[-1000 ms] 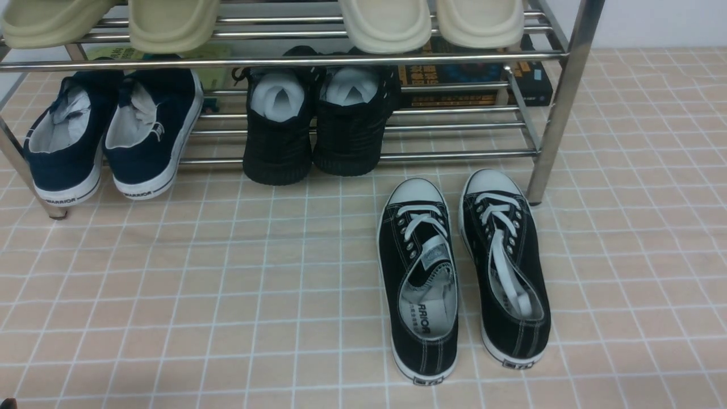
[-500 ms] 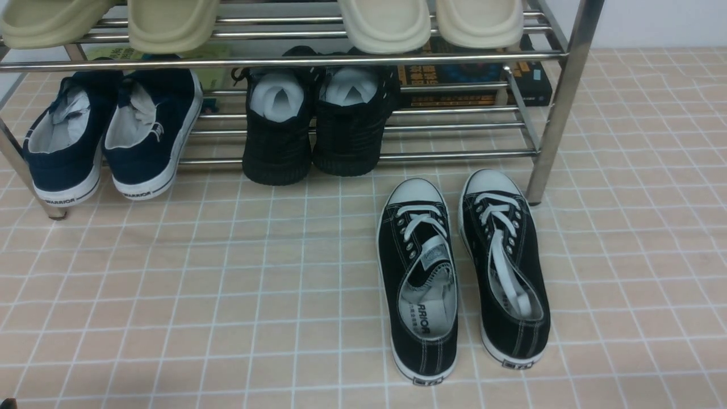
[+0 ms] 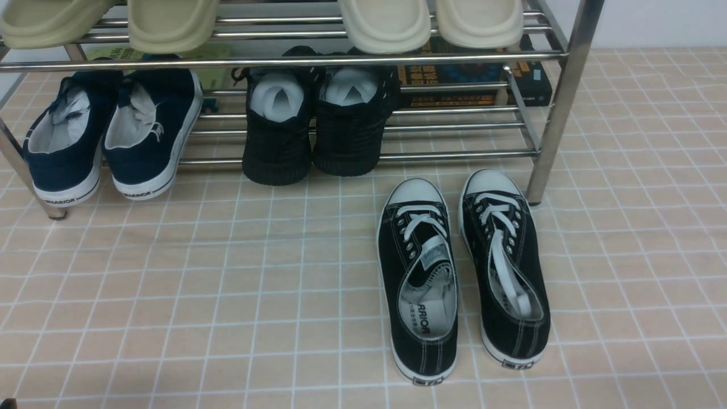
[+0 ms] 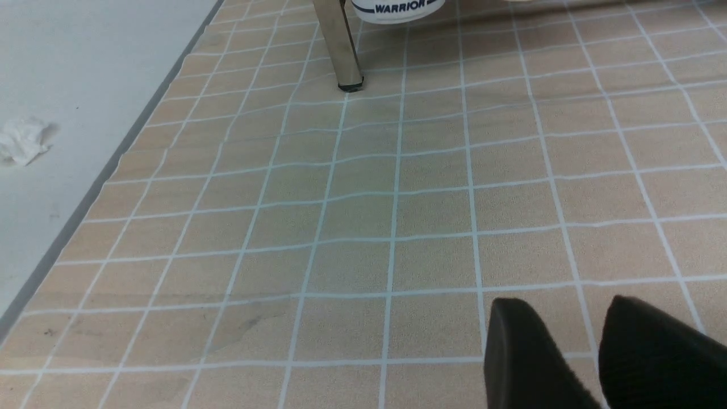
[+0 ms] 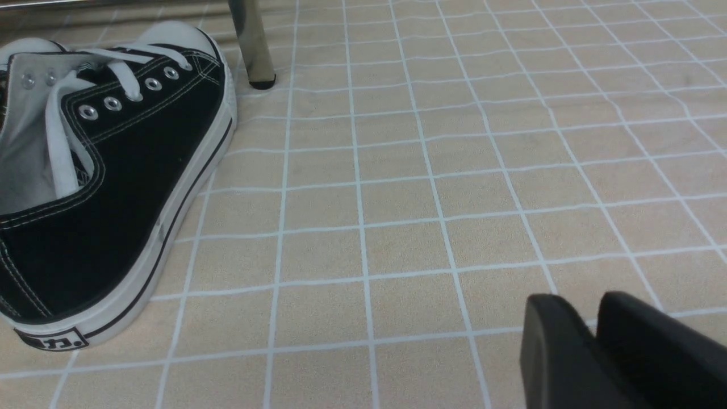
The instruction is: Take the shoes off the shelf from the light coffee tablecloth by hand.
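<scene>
The shoes, black canvas sneakers with white laces and toe caps, lie side by side on the light coffee tablecloth [image 3: 227, 295] just in front of the shelf [image 3: 562, 91], toes toward it: one [image 3: 420, 284] on the left, the other [image 3: 505, 267] on the right beside the shelf's right leg. The right shoe also shows in the right wrist view [image 5: 113, 187]. Neither gripper shows in the front view. My left gripper [image 4: 568, 304] hangs over bare cloth, fingers slightly apart, empty. My right gripper [image 5: 576, 298] is partly open and empty, apart from the shoe.
Navy slip-ons [image 3: 108, 136] and black knit shoes [image 3: 315, 125] sit on the lower tier, cream slippers [image 3: 386, 23] on the upper, books [image 3: 471, 74] behind. Chrome legs [image 4: 341, 51] [image 5: 253, 45] stand on the cloth. A crumpled white scrap [image 4: 23, 139] lies beyond the cloth's edge.
</scene>
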`<state>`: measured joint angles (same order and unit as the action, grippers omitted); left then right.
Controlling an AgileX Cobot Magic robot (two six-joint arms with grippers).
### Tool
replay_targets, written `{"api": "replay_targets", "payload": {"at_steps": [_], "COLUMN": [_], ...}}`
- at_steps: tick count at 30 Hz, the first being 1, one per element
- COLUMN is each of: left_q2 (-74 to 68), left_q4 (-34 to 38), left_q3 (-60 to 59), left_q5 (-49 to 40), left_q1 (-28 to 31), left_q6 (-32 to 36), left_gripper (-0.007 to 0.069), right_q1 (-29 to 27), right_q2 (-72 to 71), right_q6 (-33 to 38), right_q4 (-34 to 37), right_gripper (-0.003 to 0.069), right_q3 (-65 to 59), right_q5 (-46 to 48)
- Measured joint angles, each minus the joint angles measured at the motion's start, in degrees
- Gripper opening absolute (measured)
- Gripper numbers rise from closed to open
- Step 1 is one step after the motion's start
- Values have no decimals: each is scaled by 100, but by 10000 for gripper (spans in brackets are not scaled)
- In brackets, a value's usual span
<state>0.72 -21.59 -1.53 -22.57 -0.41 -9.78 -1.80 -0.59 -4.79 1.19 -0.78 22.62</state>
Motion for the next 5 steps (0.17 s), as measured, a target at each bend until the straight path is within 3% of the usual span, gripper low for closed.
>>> {"api": "replay_targets", "payload": {"at_steps": [5], "left_q2": [0], "left_q4": [0], "left_q3": [0], "left_q5": [0], "left_q1": [0], "left_q6": [0], "left_gripper": [240], "right_q1": [0], "right_q2": [0], "right_q6": [0], "right_q4": [5], "right_gripper": [138], "right_q3": [0], "right_q5": [0]}}
